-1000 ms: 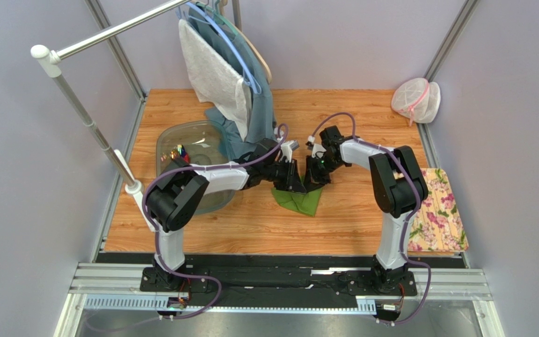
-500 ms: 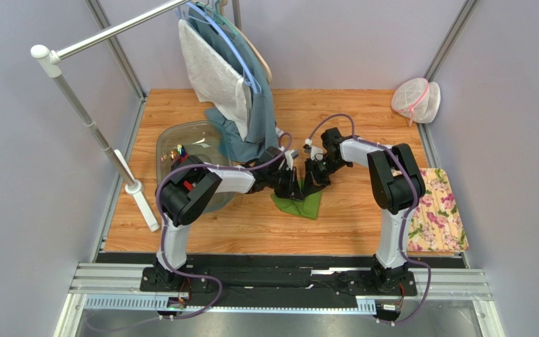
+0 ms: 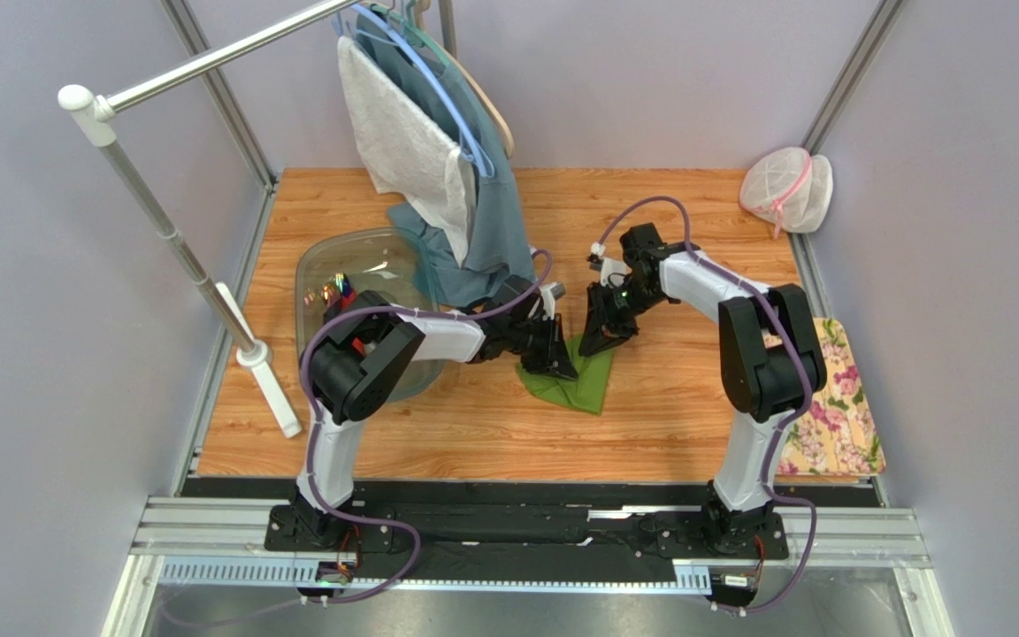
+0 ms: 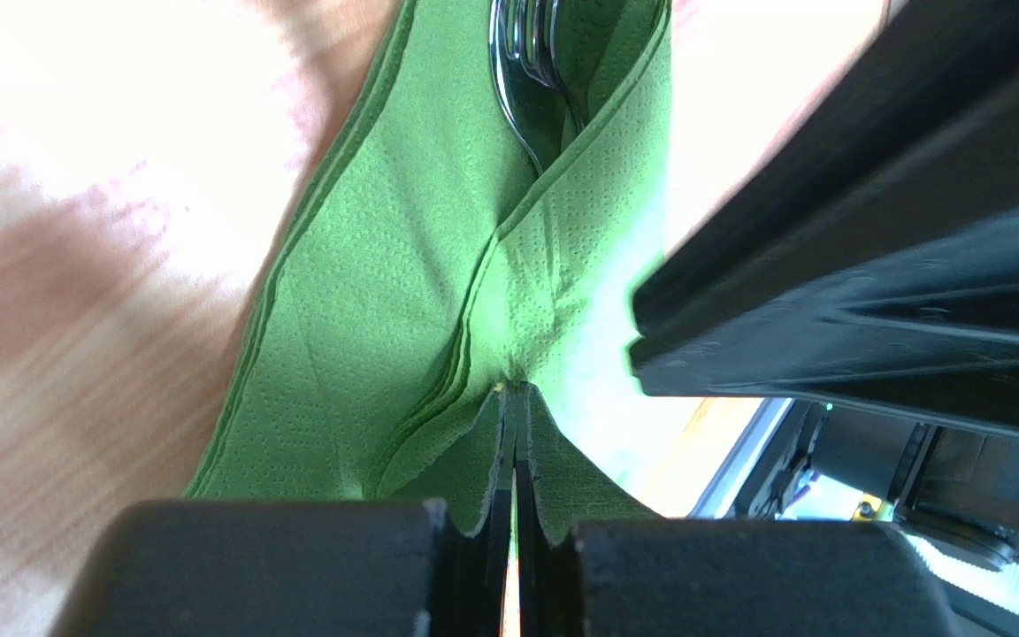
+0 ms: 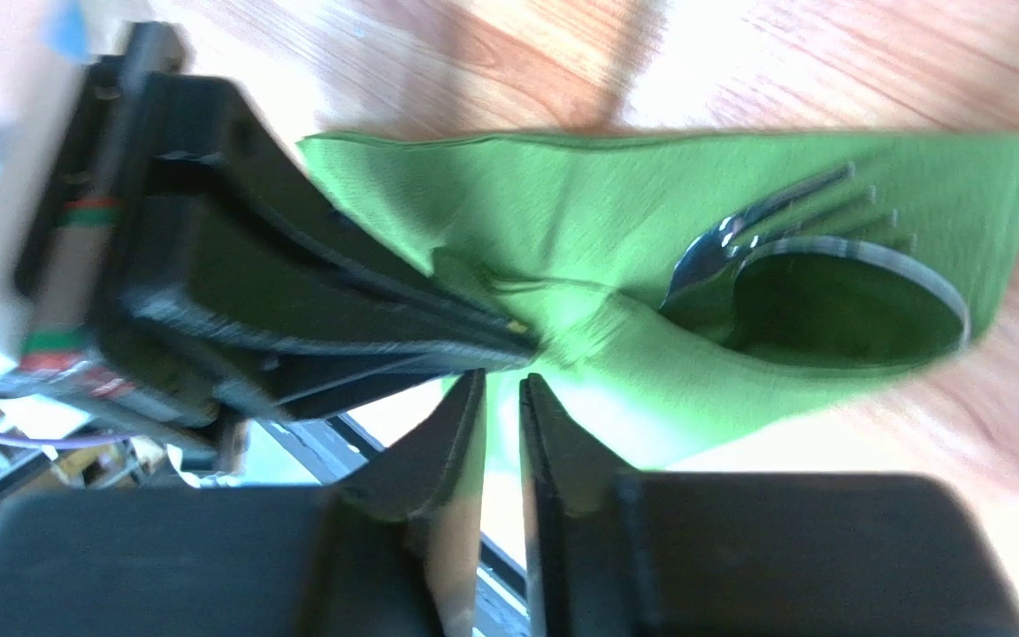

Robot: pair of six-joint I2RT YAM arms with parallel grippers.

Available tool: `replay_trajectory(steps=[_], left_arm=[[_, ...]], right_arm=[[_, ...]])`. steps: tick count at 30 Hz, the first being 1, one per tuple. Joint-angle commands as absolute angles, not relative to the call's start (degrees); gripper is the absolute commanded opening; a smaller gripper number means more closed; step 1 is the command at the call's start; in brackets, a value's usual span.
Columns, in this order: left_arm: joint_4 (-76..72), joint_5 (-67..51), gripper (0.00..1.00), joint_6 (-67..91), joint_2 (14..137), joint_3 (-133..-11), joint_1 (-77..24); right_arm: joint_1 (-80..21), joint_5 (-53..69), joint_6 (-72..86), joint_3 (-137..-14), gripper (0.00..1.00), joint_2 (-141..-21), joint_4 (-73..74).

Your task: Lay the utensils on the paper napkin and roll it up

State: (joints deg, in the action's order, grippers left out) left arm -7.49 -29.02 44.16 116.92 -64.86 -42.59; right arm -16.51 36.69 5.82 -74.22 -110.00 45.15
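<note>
— Wooden counter [image 3: 688,425], grey walls round it. Where does the paper napkin [image 3: 579,382] lie?

— Near the clear tub [image 3: 342,243], on the side of the tub that faces the middle of the boards. It rests on the wood, folded over on itself into a long shape, not a tight roll.

— And the cutlery?

— Inside the fold. The right wrist view shows a spoon [image 5: 847,299] and a fork [image 5: 794,206], heads together, peeping out at one end. So the first half of the job looks done.

— What is the left tool [image 4: 515,438] doing?

— It reaches past the tub to the napkin, pressed together on a raised pleat of the green paper. The layers bunch up right at its tips.

— The right one?

— The right tool [image 5: 502,392] stands on the far side of the napkin from the tub, tip to tip with the left. Its jaws are a narrow slit apart, and I see no paper between them.

— What is left, then?

— The rolling itself, I judge. The paper only wraps loosely over the handles, and one edge lies flat and open. It needs turning over until the bundle closes.
</note>
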Motion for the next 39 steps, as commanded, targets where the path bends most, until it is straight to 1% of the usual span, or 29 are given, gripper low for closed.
replay_trajectory(steps=[1,7,11,17,19,20,21,25,34,39], left_arm=[[-3.3,-23.8,0.00,43.2,120.1,-65.8,-41.8],[-3.1,-23.6,0.00,42.9,119.7,-65.9,-41.8],[-3.2,-23.6,0.00,43.1,119.4,-65.7,-41.8],[-8.2,-25.8,0.00,43.6,115.5,-64.0,-41.7],[-11.1,-28.6,0.04,43.1,113.3,-63.1,-41.7],[-12.1,-29.3,0.08,42.3,112.5,-63.0,-42.3],[-12.3,-29.7,0.10,41.1,111.2,-63.3,-42.7],[-13.6,-31.4,0.12,42.0,110.0,-62.8,-43.9],[-12.7,-29.6,0.09,42.3,115.1,-63.4,-44.6],[-7.7,-25.1,0.02,41.0,117.9,-63.2,-44.6]], right_arm=[[-17.8,32.5,10.8,-75.2,0.12,-107.8,46.1],[-19.3,28.1,11.7,-73.6,0.07,-108.8,43.5],[-19.3,24.6,11.4,-72.7,0.05,-112.5,41.9],[-19.4,21.3,8.6,-71.0,0.03,-116.5,41.0],[-19.5,21.8,8.2,-70.7,0.02,-117.1,40.4],[-19.4,22.1,7.9,-70.7,0.02,-117.2,40.4],[-19.4,22.6,7.7,-70.7,0.02,-117.4,40.4],[-19.5,23.4,7.3,-70.9,0.02,-117.5,39.7],[-19.3,23.6,6.5,-72.8,0.02,-117.9,40.0],[-18.5,24.5,6.8,-74.7,0.02,-118.7,40.3]])
